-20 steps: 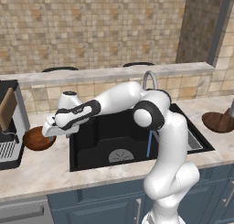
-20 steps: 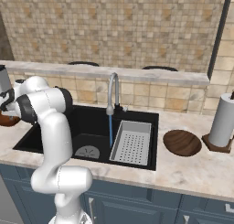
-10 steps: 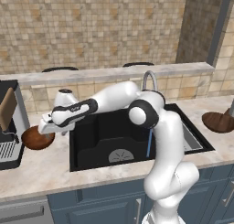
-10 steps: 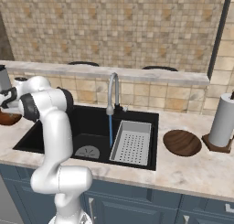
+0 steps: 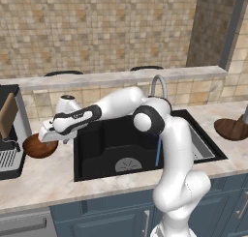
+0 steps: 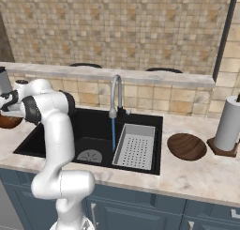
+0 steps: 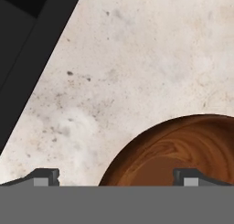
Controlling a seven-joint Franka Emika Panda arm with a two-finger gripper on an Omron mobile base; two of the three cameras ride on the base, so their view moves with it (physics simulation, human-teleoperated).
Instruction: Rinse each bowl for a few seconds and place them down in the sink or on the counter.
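- The claw is gaping wide, hovering over a round, wood-grained bowl at 5 o'clock.
- The bowl is sitting on the marbled beige worktop.
- The black sink is lying at 10 o'clock.

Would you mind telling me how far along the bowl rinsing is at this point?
Water already runs from the faucet into the sink. The open gripper hovers over the left bowl on the counter, not gripping it. The other bowl sits right of the sink. Both appear unrinsed.
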